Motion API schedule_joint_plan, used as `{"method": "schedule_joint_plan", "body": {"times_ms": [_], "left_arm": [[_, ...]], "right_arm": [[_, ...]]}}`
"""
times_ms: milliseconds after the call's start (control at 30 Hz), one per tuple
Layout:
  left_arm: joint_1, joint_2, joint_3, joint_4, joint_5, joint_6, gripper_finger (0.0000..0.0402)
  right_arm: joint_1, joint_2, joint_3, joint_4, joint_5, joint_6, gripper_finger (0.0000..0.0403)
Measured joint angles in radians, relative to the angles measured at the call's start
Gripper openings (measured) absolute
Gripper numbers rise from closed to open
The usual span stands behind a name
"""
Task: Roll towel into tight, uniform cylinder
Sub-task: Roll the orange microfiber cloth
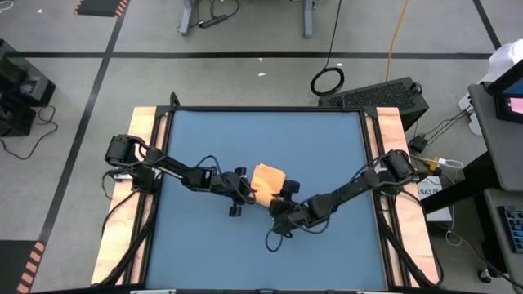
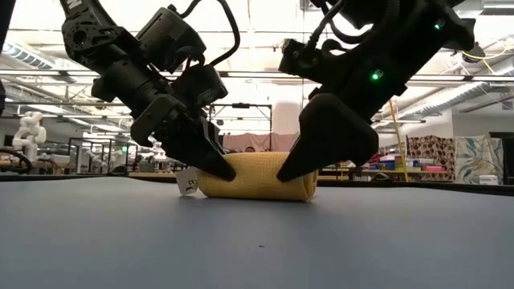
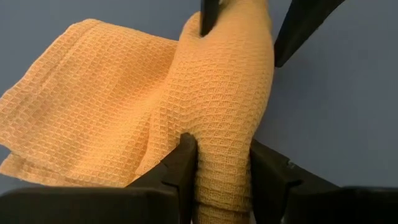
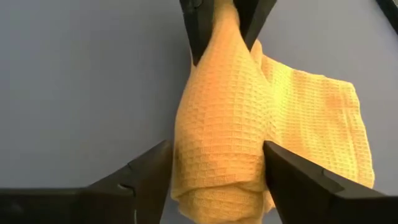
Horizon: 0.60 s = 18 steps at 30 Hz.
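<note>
Towel (image 1: 267,181) is seen mid-surface (image 1: 327,139), partly rolled; flat unrolled tail lies beyond the roll. Roll's long axis runs gripper to gripper. Left gripper (image 3: 219,169) is clamped narrow on one end of the roll. Right gripper (image 4: 217,168) straddles the other end, jaws wide, cloth barely touched. Both arms equally near; next turn is judged to go toward the tail.

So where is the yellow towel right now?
The towel lies near the middle of the blue table, half rolled up. The left gripper pinches one end of the roll and the right gripper straddles the other.
</note>
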State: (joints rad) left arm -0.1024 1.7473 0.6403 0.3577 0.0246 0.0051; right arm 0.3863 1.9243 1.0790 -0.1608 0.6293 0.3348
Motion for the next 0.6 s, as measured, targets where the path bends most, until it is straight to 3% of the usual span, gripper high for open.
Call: {"method": "schedule_joint_plan", "body": {"times_ms": [300, 467, 600], "left_arm": [[-0.001, 0.001, -0.002, 0.016, -0.018, 0.0, 0.012], [-0.009, -0.019, -0.002, 0.013, -0.053, 0.004, 0.0121], [-0.036, -0.119, -0.005, -0.111, -0.058, 0.036, 0.0121]], "right_arm": [[-0.007, 0.048, 0.003, 0.004, -0.06, 0.106, 0.0189], [-0.007, 0.092, 0.006, 0.017, -0.063, 0.147, 0.0128], [-0.008, 0.104, 0.01, 0.048, -0.095, 0.154, 0.0079]]}}
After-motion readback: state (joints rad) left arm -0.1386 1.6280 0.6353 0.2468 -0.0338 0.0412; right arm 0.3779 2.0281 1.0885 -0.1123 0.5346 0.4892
